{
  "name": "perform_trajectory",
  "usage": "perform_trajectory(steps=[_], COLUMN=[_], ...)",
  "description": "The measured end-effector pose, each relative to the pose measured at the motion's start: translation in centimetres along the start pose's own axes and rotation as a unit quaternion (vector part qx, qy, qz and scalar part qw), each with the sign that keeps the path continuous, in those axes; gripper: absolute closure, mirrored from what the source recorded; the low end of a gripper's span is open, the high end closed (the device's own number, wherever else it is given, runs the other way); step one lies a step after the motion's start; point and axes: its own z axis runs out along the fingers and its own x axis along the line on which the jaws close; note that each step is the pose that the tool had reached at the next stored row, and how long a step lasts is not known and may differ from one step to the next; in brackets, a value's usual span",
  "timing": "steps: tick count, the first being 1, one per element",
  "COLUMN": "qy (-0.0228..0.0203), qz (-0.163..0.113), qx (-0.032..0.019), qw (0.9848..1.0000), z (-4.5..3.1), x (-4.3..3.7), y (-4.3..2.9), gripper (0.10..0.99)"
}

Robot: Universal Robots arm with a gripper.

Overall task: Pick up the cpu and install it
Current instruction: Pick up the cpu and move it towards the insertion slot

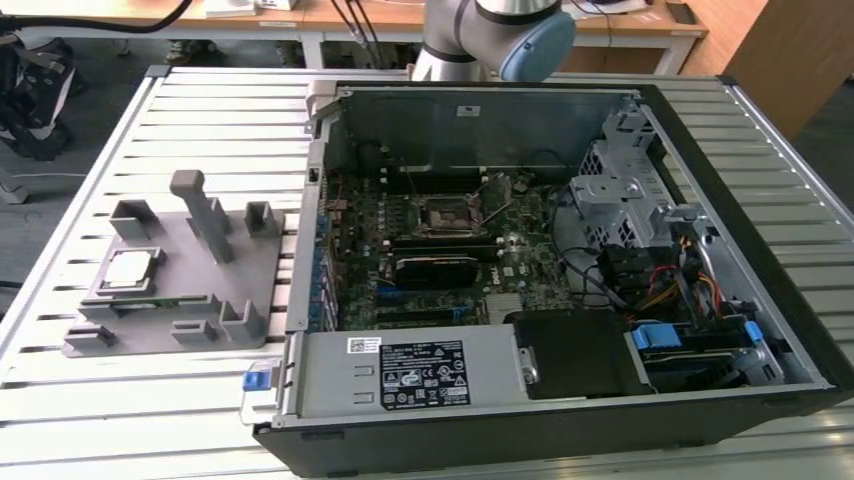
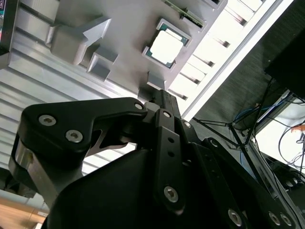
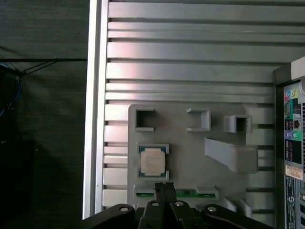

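The cpu [image 1: 130,268] is a small square chip with a pale metal top. It lies flat in a recess of the grey plastic holder [image 1: 200,300] on the slatted table, at the exterior view's left. Both wrist views look down on the cpu [image 3: 152,161] [image 2: 167,47] from well above. My gripper [image 3: 164,185] [image 2: 161,93] hangs high over the holder's edge beside the chip, its fingers shut together with nothing between them. In the open computer case, the black socket frame [image 1: 443,212] sits on the motherboard [image 1: 521,250].
Upright posts [image 1: 200,205] rise from the holder near the cpu. A green memory stick [image 3: 187,193] lies in a slot of the holder. The case walls [image 1: 314,200] stand between holder and motherboard. Cables and a drive cage [image 1: 627,190] crowd the case's right side.
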Motion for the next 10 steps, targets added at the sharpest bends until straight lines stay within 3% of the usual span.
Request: perform_trajectory(steps=[10], qy=[0.0002], qz=[0.000], qx=[0.0000], qw=[1.0000], z=[0.31], x=[0.00], y=[-0.02], gripper=[0.980])
